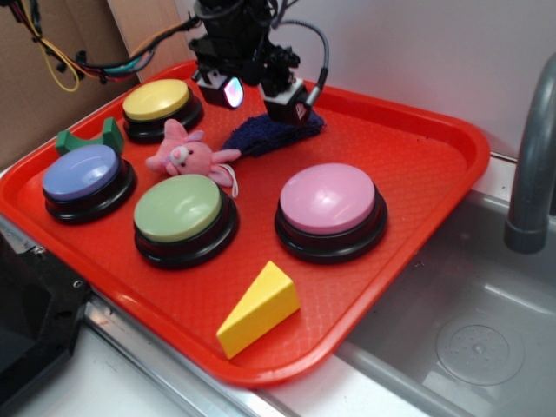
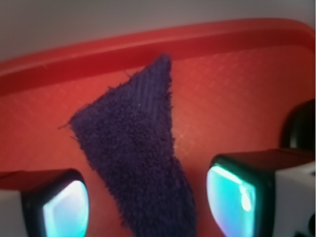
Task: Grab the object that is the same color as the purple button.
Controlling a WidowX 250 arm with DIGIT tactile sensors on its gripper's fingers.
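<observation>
The object (image 1: 265,135), a strip of dark indigo-purple fuzzy cloth, lies flat on the red tray (image 1: 417,165) near its far edge. My gripper (image 1: 265,95) hovers directly over it, open. In the wrist view the cloth (image 2: 133,148) runs between the two glowing fingertips (image 2: 232,197), with tray floor showing on both sides of it, so neither pad touches it. The purple button (image 1: 85,174), periwinkle with a black base, sits at the tray's left side.
On the tray also stand a yellow button (image 1: 158,100), a green button (image 1: 179,210) and a pink-lilac button (image 1: 328,200). A pink plush toy (image 1: 187,154) lies just left of the cloth. A green block (image 1: 87,137) and a yellow wedge (image 1: 259,308) lie nearby. A sink (image 1: 469,330) is at the right.
</observation>
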